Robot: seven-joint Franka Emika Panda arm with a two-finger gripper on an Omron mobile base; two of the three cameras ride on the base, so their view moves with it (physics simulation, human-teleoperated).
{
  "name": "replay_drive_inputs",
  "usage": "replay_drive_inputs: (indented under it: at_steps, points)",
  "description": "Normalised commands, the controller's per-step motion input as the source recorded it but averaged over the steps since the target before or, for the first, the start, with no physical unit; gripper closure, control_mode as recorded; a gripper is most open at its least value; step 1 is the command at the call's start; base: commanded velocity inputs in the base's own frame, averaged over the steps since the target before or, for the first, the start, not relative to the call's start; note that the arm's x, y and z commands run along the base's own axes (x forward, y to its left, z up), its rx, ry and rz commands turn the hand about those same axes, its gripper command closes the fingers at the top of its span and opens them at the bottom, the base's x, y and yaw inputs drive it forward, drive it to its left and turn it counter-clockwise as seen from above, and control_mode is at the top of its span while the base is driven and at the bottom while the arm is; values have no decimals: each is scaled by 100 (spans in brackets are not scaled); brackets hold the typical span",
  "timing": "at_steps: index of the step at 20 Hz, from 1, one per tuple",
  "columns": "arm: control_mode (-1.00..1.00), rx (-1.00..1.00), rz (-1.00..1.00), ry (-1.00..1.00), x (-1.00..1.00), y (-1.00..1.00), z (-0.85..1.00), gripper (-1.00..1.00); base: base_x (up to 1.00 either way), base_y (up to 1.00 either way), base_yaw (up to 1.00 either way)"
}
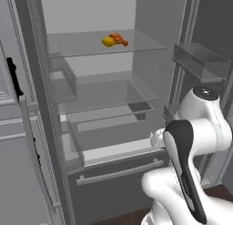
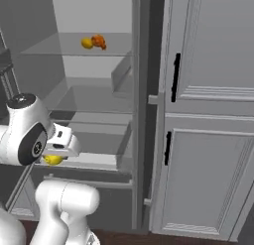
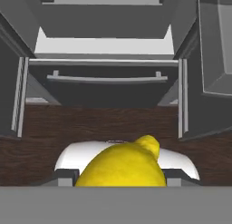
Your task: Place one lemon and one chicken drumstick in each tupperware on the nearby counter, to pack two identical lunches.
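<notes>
Gripper [image 3: 118, 182] pinches a lemon [image 3: 122, 166] before the open fridge [image 1: 113, 115]; no writing shows.

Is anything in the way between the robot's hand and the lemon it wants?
No. The lemon already sits between the fingers of the gripper, with nothing between them. In the right base view it peeks out yellow under the hand. A second lemon and a drumstick lie on the fridge shelf.

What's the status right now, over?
Fingers shut on a lemon, held in front of the open fridge. Second lemon and chicken drumstick sit together on the upper glass shelf. Nothing blocking.
</notes>
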Motion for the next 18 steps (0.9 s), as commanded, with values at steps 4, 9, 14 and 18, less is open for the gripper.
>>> replay_drive_inputs:
  at_steps: [4, 9, 14, 18]
  points:
    - [100, 0, 0, 0, 0, 0, 0, 100, -100, -11, -24]
    - [100, 0, 0, 0, 0, 0, 0, 100, -56, -25, -63]
    - [100, 0, 0, 0, 0, 0, 0, 100, -2, -31, -77]
    - [100, 0, 0, 0, 0, 0, 0, 100, 39, -50, -63]
